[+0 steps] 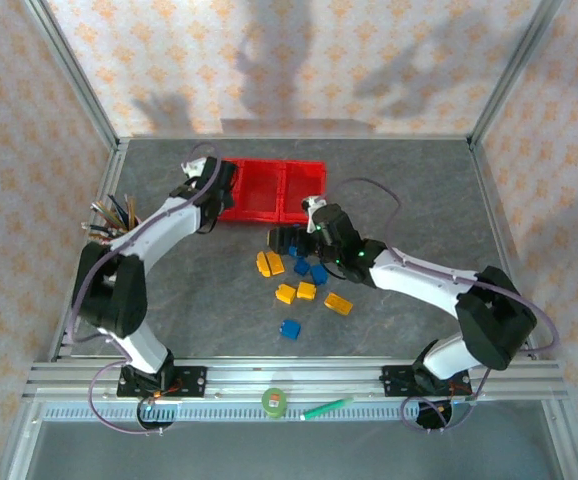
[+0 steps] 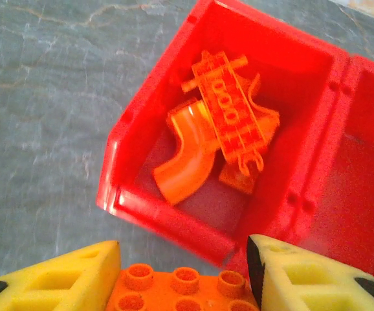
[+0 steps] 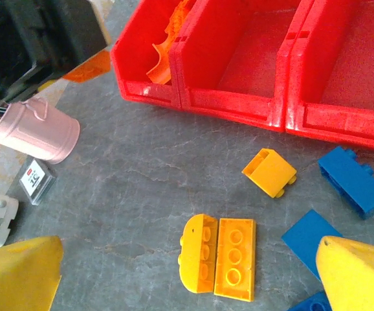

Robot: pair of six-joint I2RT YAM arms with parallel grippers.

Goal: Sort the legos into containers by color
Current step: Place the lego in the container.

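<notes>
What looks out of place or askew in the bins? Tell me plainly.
Nothing is missorted. The left bin holds only orange, loosely heaped: the long spiky piece lies slanted across the arch.

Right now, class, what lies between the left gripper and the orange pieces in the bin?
The red bin's near wall, in the left wrist view.

- Left gripper (image 2: 182, 269): yellow fingers (image 2: 64, 280) clamped on orange brick (image 2: 180, 291), studs up.
- Red bin (image 2: 174, 223): just ahead of fingertips; holds orange arch (image 2: 187, 159) and spiky orange piece (image 2: 229, 107), touching.
- Second red bin (image 2: 368, 162): joined, ahead right.
- Grey table (image 2: 44, 97): ahead left.
</notes>
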